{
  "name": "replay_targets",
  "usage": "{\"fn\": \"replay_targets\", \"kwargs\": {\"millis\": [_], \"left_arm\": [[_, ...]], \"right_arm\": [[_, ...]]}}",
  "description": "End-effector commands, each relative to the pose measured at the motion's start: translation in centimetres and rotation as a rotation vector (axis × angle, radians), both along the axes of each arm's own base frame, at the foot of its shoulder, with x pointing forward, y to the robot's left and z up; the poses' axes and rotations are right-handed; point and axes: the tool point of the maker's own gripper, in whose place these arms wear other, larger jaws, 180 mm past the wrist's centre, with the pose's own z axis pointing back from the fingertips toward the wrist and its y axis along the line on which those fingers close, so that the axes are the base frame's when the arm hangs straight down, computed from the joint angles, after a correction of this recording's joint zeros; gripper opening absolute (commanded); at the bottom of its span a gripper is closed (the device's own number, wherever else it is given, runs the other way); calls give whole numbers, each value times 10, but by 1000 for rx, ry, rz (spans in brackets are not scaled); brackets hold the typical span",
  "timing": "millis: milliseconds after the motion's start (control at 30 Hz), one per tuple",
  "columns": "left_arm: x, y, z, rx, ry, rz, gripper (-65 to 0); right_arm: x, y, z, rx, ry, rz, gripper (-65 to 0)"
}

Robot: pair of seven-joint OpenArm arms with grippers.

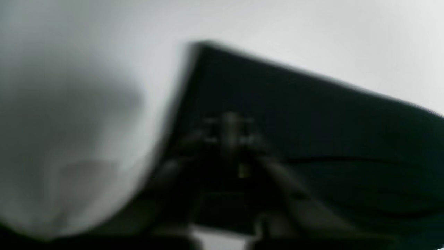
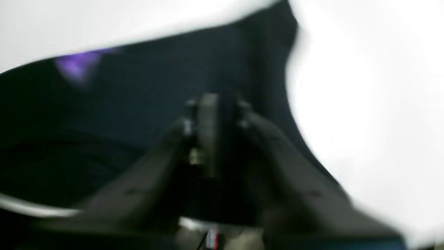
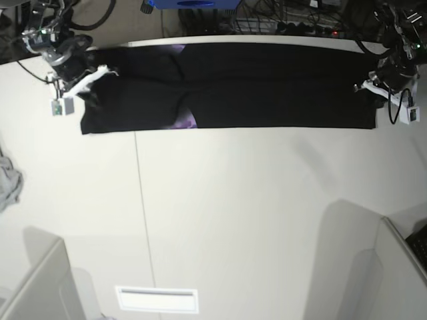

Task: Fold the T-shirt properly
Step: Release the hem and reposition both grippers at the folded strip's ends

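Note:
The black T-shirt (image 3: 267,87) is held up by both my grippers as a long folded strip above the far side of the white table (image 3: 253,213), with a bit of purple print (image 3: 185,122) showing at its front edge. At the strip's left end my right gripper (image 3: 87,83) is shut on the fabric. My left gripper (image 3: 377,83) is shut on the right end. Both wrist views are blurred. In the left wrist view the left gripper (image 1: 229,126) has its fingers together on the T-shirt (image 1: 312,114). In the right wrist view the right gripper (image 2: 211,107) pinches the T-shirt (image 2: 138,86) near a purple patch (image 2: 76,64).
A small light-grey cloth (image 3: 8,183) lies at the table's left edge. Cables and a blue box (image 3: 193,4) run behind the far edge. Grey panels stand at the near left (image 3: 40,287) and near right (image 3: 400,267). A white strip (image 3: 157,299) sits near the front.

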Motion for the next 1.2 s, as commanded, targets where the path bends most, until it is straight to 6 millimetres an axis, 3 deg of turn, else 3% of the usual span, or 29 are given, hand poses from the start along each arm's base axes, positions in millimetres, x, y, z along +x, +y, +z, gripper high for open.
{"fn": "replay_targets", "kwargs": {"millis": [0, 200, 367, 467, 633, 867, 967, 1167], "left_arm": [[6, 4, 2, 13, -8, 5, -650], [-3, 7, -47, 1, 143, 57, -650], [-5, 12, -64, 83, 172, 36, -650], [-6, 12, -71, 72, 185, 42, -650], [16, 11, -79, 36, 177, 51, -650], [54, 9, -53, 40, 74, 46, -650], [58, 6, -28, 66, 52, 20, -650], [52, 33, 35, 152, -70, 82, -650]], "right_arm": [[12, -7, 8, -6, -43, -20, -650], [30, -29, -39, 42, 52, -117, -650], [34, -49, -76, -30, 152, -137, -650], [43, -52, -84, -52, 151, -147, -650], [63, -56, -83, -48, 134, -162, -650], [89, -58, -62, -57, 64, -158, -650], [94, -56, -38, -86, 0, -144, -650], [94, -39, 18, -139, -99, -93, -650]]}}
